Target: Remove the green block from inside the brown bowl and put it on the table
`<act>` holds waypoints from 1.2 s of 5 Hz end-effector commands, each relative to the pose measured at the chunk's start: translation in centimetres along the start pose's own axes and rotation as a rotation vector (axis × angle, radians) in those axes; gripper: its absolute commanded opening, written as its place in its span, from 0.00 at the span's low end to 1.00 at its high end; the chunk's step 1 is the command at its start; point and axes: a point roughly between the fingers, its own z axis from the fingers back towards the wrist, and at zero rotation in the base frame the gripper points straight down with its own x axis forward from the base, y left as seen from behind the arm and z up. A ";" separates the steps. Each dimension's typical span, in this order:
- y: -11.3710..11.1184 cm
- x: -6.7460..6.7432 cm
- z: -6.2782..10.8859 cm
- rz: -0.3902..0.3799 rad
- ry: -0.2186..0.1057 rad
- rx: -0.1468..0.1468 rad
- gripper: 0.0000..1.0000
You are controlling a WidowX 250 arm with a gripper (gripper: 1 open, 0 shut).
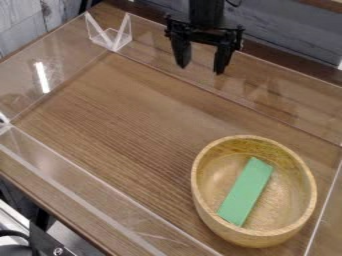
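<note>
1. The green block (pixel 246 191) lies flat in the brown bowl (pixel 211 160), which sits at the near right of the worktop (pixel 127 115); one end of the block points toward the bowl's far rim, the other rests low against the near wall.

2. Well apart from the bowl, beyond its far rim and to the left, the gripper (pixel 201 60) hangs above the worktop with its dark fingers (pixel 182 52) pointing down, spread wide and holding nothing.

3. The block looks like a stiff, light bar of plain painted or plastic finish (a judgement from its clean edges and flat faces), unlikely to bend or break but possibly smooth enough to slip.

4. The likeliest hold is across its narrow width near the middle of its length, one finger on each long side, since the bowl's curved floor leaves little room at either end.

5. The bowl itself appears light and unfixed, so a finger catching its thick rim might shove or tip it.

6. Clear plastic walls (pixel 54 60) edge the worktop, with bare wood left of the bowl for setting the block down.
</note>
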 end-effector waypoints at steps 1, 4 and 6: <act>0.3 1.5 1.7 0.008 -0.078 -0.007 1.00; 0.5 2.7 1.1 0.004 -0.083 -0.017 1.00; 0.5 2.7 1.0 -0.001 -0.074 -0.026 1.00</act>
